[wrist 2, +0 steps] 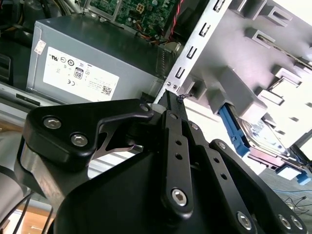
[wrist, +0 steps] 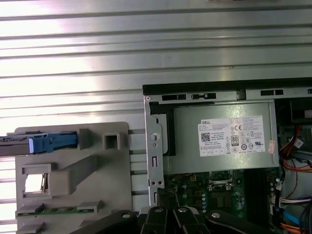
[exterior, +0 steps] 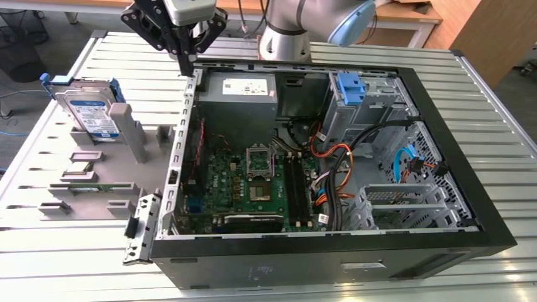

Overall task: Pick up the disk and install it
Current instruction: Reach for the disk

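In the exterior view, the gripper [exterior: 185, 70] hangs at the upper left of the frame. Its fingers are pressed together with nothing between them, and their tips sit just above the back corner of the open computer case [exterior: 495, 233]. The disk [exterior: 88, 110] is well apart from it, further toward the exterior view's left. It stands upright on its edge in a grey holder [exterior: 109, 182] on the slatted table [exterior: 470, 82], with its white-and-blue label facing the camera and its blue frame showing along the top.

This view also takes in the whole case interior: the power supply [exterior: 243, 88], the green motherboard [exterior: 251, 182], and a blue plastic piece [exterior: 350, 88] atop the drive cage toward the exterior view's right.

The first wrist view looks straight down. Here the disk [wrist: 29, 141] appears edge-on as a thin strip with its blue frame end showing, slotted in the holder beside the case wall, and its label is hidden.

The second wrist view looks along the closed fingers [wrist 2: 171, 122]. Their tips meet near the case's metal edge, with the power supply's label to one side and the disk [wrist 2: 265, 139] beyond the holder's grey posts.
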Available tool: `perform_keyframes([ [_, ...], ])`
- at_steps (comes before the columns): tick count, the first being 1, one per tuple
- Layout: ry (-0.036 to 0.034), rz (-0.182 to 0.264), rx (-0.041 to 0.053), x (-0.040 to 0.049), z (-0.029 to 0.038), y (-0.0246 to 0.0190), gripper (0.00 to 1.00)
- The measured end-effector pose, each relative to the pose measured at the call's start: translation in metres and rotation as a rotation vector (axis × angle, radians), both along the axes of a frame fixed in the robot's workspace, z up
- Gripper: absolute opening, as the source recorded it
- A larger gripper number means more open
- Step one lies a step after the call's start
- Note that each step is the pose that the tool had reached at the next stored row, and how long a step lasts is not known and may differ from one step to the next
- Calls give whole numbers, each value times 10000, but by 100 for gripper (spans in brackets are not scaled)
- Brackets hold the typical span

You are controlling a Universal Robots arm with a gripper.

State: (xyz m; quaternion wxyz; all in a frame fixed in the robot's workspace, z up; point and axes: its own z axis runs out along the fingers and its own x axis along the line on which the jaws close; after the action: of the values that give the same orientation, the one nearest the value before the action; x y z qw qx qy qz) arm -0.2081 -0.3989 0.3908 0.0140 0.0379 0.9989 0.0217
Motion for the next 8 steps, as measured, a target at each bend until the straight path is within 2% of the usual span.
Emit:
perform_keyframes([
  [8, -1, 0, 0, -51, -1, 0, 11],
])
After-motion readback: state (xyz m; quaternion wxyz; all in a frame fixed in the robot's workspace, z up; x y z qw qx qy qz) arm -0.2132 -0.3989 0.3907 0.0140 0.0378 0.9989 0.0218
